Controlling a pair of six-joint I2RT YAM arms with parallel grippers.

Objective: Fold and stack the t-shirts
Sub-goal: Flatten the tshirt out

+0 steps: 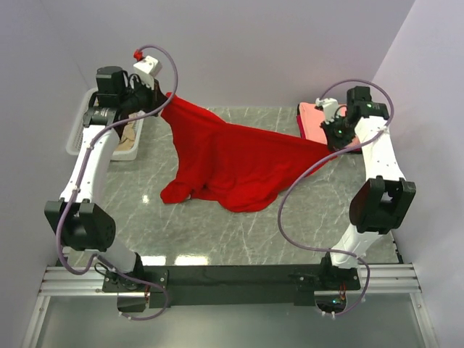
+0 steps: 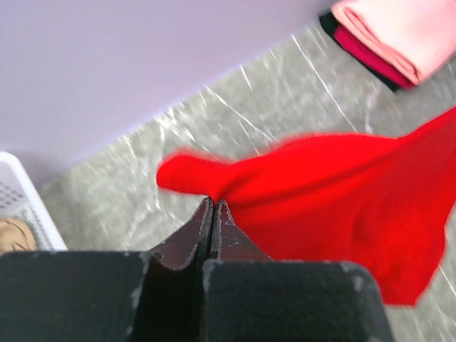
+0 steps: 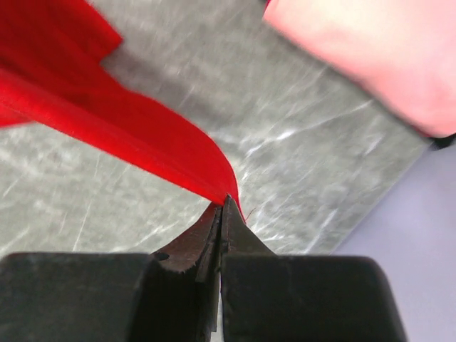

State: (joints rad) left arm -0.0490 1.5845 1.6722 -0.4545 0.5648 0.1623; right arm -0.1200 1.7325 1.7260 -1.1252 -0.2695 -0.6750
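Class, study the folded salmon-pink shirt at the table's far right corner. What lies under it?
Under the salmon-pink shirt a dark red layer shows, then a black layer beneath that, stacked on the table. Only their edges show; the pink shirt covers the rest.

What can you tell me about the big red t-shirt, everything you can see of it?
The red t-shirt is bright, plain, soft-looking cloth, unfolded and creased. It hangs stretched between the tools: the left tool is shut on one edge at the back left, the right tool shut on another at the right. Its upper edge runs taut between them; the lower part sags and lies bunched on the grey marbled table.
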